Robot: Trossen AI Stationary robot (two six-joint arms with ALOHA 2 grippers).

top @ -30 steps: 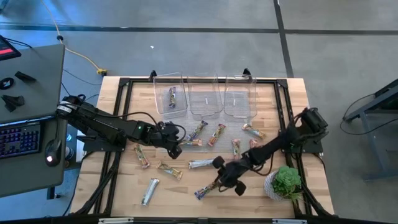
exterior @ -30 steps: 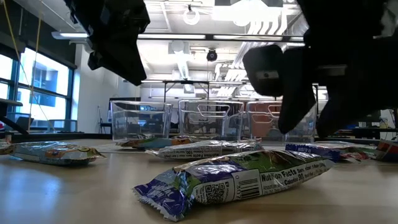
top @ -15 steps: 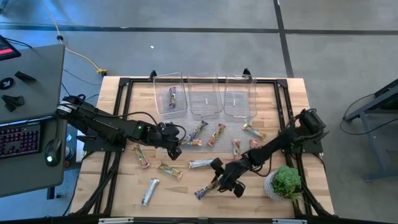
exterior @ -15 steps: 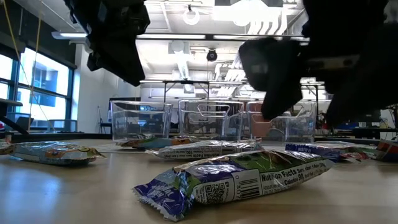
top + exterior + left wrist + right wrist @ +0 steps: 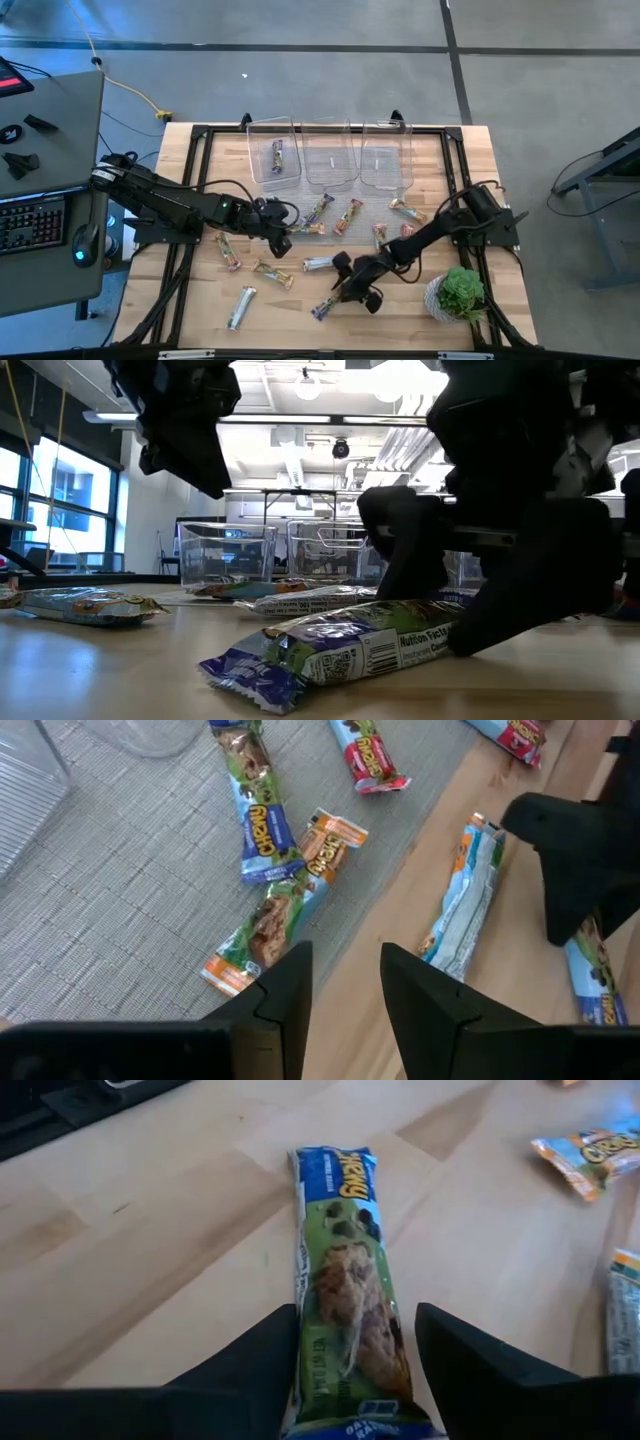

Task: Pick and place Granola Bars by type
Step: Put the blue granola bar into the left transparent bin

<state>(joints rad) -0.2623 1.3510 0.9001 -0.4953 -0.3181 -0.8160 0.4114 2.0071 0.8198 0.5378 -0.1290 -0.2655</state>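
Granola bars lie scattered on the mat and the wood. One purple bar [image 5: 277,155] lies in the left clear bin [image 5: 258,170]. My right gripper [image 5: 352,285] is low over the table, open, with a finger on each long side of a blue-green bar [image 5: 345,1290] that lies flat on the wood [image 5: 330,650]. My left gripper [image 5: 345,960] hovers open above the mat's edge [image 5: 283,238], just short of an orange-ended bar [image 5: 265,925]. A silver-white bar [image 5: 465,900] lies beside it. My right gripper has its open fingers [image 5: 260,1355] on either side of the blue-green bar's end nearest it [image 5: 370,1380], across the bar. It comes slanting down from the table's right. The fingers meet the wrapper's side edges. The bar lies flat on the wood.
Three clear bins [image 5: 331,150] stand in a row at the far edge. A green potted plant [image 5: 460,290] sits near the right arm. More bars lie around: a silver-white one [image 5: 241,306] near the front, others on the grey mat [image 5: 350,215]. The black frame rails [image 5: 180,270] border the table.
My right gripper has come down and moved toward the table's left and near edge, until its fingers stand about the blue-green bar. The bar has slid a little toward the left. My left gripper has kept still.
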